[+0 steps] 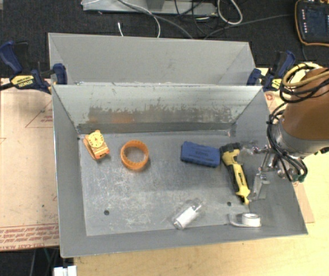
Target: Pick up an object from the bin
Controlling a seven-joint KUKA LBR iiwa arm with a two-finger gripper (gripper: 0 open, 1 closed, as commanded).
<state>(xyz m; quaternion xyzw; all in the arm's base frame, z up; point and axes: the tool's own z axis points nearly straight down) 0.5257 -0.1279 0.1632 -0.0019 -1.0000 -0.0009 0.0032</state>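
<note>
Far left in the bin (153, 96) there's a small orange toy (96, 145) and an orange ring (134, 155), then a blue block (200, 154). The yellow-and-black tool (237, 176) lies near the right wall, with my pincer (258, 188) just right of it (apart or together? can't tell).

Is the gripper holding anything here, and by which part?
Nothing is visibly held. The gripper is low at the right side of the bin, close beside the lower end of the yellow-and-black tool, with nothing seen in its grasp.
</note>
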